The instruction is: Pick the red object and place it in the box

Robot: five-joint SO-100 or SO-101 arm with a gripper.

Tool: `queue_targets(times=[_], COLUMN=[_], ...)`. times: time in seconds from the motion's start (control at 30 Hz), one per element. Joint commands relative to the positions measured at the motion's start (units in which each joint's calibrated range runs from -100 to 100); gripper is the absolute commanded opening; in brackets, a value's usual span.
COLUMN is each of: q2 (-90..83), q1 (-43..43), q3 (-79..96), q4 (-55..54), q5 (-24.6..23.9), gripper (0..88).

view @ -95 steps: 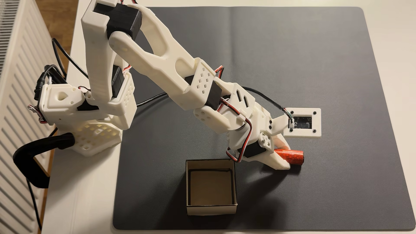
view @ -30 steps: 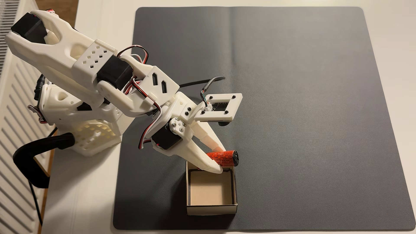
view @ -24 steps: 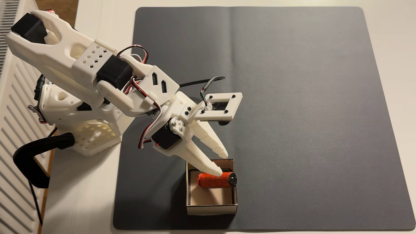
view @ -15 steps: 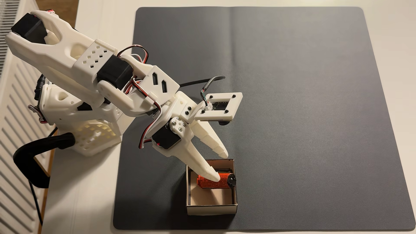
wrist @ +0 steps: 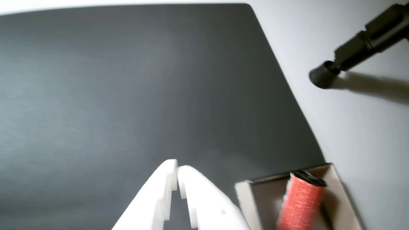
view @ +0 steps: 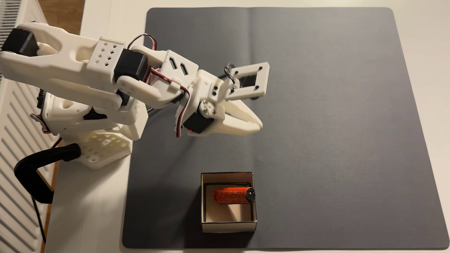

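Since half a second ago the gripper (view: pixel 258 126) has lifted away from the box (view: pixel 204 202) toward the far side, its fingers now together and empty above bare dark mat (view: pixel 341 121). Inside the box the red object (view: pixel 230 195) lies on its side, black end against the right wall. Open mat surrounds the box; the clamp (view: pixel 36 175) sits far left.

The small orange-red cylinder with fine dark print (view: pixel 230 195) (wrist: pixel 298 203) lies on its side inside the square open-top cardboard box (view: pixel 204 202) (wrist: pixel 244 195), black end against one wall. The box stands near the bench's front edge in the fixed view.
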Motion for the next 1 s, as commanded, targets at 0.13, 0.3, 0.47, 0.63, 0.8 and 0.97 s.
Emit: queue_targets(times=[0.13, 0.3, 0.47, 0.63, 0.8, 0.97], q2=[-0.8, -0.8, -0.8, -0.4, -0.6, -0.6], q1=[-9.0, -11.7, -12.1, -11.7, -11.8, -12.0], q3=[-2.7, -0.4, 4.1, 7.4, 7.4, 7.4], q4=[0.0, 0.1, 0.1, 0.4, 6.0, 15.0], q5=[-2.1, -2.1, -2.1, -2.1, -2.1, -2.1], gripper=[0.6, 0.6, 0.6, 0.6, 0.6, 0.6])
